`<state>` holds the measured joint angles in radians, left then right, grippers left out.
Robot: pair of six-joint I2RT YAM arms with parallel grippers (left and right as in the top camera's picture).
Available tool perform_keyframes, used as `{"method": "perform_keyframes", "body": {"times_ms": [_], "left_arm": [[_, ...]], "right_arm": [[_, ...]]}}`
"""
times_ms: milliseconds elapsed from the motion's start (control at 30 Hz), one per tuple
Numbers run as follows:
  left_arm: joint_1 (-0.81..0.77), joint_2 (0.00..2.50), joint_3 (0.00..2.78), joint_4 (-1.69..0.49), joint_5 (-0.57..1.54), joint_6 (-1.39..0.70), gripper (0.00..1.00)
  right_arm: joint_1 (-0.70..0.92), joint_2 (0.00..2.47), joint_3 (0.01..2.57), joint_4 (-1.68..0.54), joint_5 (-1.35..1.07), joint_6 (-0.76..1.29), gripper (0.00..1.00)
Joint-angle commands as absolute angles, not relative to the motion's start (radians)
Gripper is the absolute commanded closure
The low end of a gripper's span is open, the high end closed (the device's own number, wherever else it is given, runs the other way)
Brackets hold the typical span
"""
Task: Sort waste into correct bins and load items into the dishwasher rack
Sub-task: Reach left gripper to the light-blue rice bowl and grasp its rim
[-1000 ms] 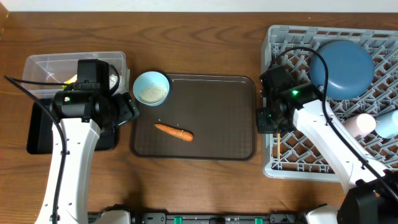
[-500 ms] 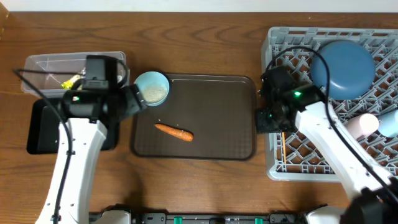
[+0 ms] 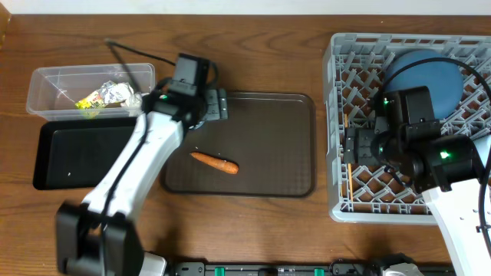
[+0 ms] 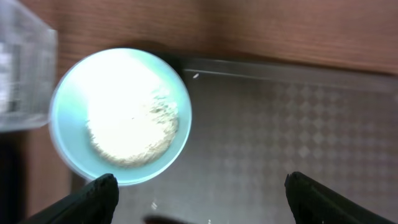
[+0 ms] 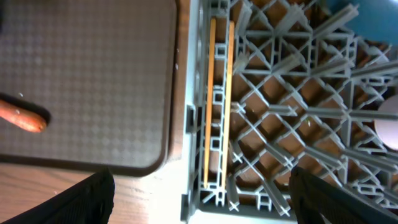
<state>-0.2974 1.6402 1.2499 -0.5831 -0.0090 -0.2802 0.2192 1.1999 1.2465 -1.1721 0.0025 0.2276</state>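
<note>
We're over the small pale-blue bowl now. It sits at the far left corner of the brown serving tray, mouth up, with the heap of rice in its middle. The left gripper hangs above it with its jaws spread wide and nothing in them. To do this well, we'd say take one side of the rim and carry the bowl level, then tip it only once it is over the bin. The bowl is round, so any side of the rim will serve. The carrot lies mid-tray, long axis running roughly left to right, on a slight slant. On the other side, the chopsticks lie flat along the left wall of the dishwasher rack, parallel to it. The right gripper hovers over them, also wide and empty.
</note>
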Motion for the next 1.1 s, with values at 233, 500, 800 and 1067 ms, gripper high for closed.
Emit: {"method": "perform_keyframes", "body": {"times_ms": [233,500,800,1067], "left_arm": [[-0.314,1.863,1.252,-0.468,-0.042,-0.259,0.13],[-0.314,1.949,1.252,-0.410,-0.042,-0.259,0.29],[-0.314,1.954,1.252,-0.411,-0.042,-0.259,0.63],[-0.314,1.954,1.252,-0.440,-0.041,-0.266,0.77]], "right_arm": [[0.203,1.218,1.252,-1.222,0.030,0.193,0.17],[0.203,1.220,1.242,-1.230,0.030,0.193,0.18],[0.203,1.221,1.242,-1.231,0.030,0.193,0.21],[0.203,1.221,1.242,-1.240,0.030,0.193,0.25]]}}
